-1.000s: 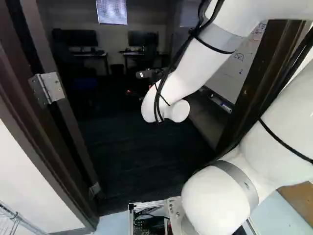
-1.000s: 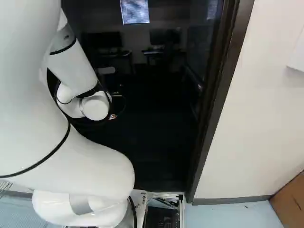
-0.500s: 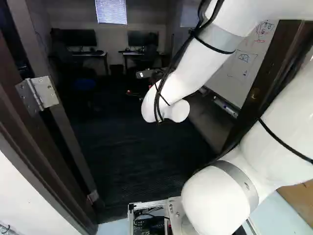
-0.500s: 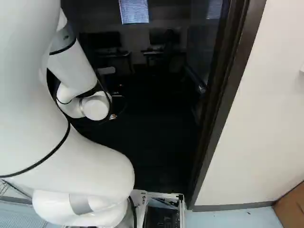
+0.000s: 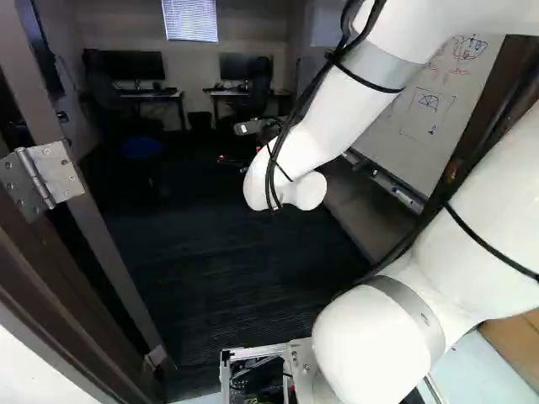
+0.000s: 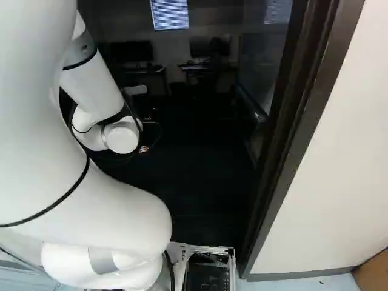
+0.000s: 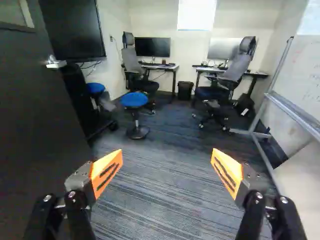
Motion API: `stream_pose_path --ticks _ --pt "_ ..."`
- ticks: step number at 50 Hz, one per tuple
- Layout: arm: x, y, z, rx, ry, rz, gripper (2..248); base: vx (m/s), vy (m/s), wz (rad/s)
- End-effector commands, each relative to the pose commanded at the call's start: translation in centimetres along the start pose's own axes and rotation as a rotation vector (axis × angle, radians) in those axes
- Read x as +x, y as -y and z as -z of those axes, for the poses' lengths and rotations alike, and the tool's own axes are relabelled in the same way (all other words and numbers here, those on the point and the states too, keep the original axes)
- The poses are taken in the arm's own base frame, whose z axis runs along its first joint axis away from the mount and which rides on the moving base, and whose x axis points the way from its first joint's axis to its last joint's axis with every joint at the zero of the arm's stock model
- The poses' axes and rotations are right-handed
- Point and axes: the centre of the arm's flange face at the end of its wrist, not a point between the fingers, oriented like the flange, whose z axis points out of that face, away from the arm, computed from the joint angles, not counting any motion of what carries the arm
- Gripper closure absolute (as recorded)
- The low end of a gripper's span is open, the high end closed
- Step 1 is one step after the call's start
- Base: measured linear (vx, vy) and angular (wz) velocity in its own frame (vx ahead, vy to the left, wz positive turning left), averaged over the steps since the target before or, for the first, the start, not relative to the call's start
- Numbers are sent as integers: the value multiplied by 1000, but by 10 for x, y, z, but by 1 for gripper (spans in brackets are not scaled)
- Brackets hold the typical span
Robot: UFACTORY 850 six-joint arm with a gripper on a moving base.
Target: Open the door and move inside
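Have gripper [image 5: 240, 158] out past the wrist joint of the white arm [image 5: 337, 109], in the upper middle of the left base view. In wrist view, read gripper [image 7: 167, 170] as wide open: orange pads [image 7: 106, 169] well apart, nothing held, carpet [image 7: 155, 200] visible between them. See dark door [image 7: 35, 115] standing open beside gripper, on the side away from the whiteboard [image 7: 310, 75]; find metal door handle [image 7: 55, 63] near its far edge, clear of both fingers. Find upper hinge [image 5: 49, 178] at the left of the left base view, lower hinge [image 5: 157, 357] near the floor. See dark door frame [image 6: 310, 121] running down the right base view, beside white wall [image 6: 339, 170]. At the foot of both base views, see metal base frame [image 5: 253, 352] near the doorway. Looking into room ahead of gripper, count 2 desks [image 7: 159, 66] along the far side, 2 monitors [image 7: 152, 47] on top, 2 office chairs [image 7: 132, 62] pulled up near them. Note black bin [image 7: 185, 90] between desks. Closer in, see blue round stool [image 7: 134, 100] near 1 chair, between chair and gripper. Also see large wall screen [image 7: 72, 30] beyond door, and window blinds [image 5: 189, 20] above desks. Find brown box [image 6: 373, 273] at the lower right corner of the right base view.
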Motion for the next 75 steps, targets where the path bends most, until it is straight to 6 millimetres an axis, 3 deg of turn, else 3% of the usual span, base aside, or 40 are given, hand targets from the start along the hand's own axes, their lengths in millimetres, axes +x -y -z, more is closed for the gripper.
stream_pose_path --ticks 28,75 --pt "0 0 0 0 0 0 3 167 4 -18" --pt "0 0 0 0 0 0 3 187 65 -21"
